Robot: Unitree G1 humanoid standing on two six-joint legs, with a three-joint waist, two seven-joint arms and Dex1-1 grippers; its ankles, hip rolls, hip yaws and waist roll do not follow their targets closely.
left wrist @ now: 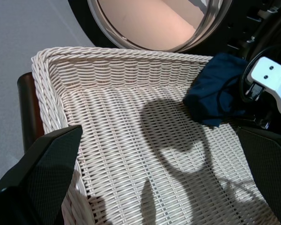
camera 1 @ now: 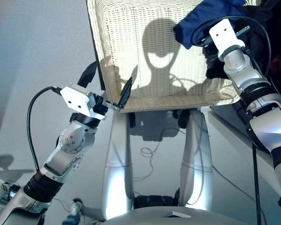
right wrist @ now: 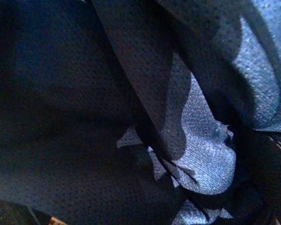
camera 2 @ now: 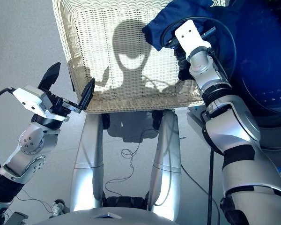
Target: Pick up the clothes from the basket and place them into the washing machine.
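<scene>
Grey floor down below, under everything. Over on the left, left claw spread wide apart, holding nothing, parked right at the near left corner of the basket. One finger outside the rim, the other just over the woven bottom.

Across the middle, only cream weave and shadows, no clothes lying there.

Further right, navy blue garment bunched up at the far right corner of the basket, partly draped over the rim. Right claw pushed straight into it, touching it, with blue cloth filling the whole right wrist view. Cannot tell if this claw is squeezed on the cloth or not.

Just past that on the right, washing machine, dark and round, close beside the basket.

Could go wrong like this: maybe only a thin pinch of cloth caught, so probably a slip and a drop on the floor during the lift. Could also catch cloth on the wicker rim and drag the basket along. Might bump the basket with the left claw too, being so close.
</scene>
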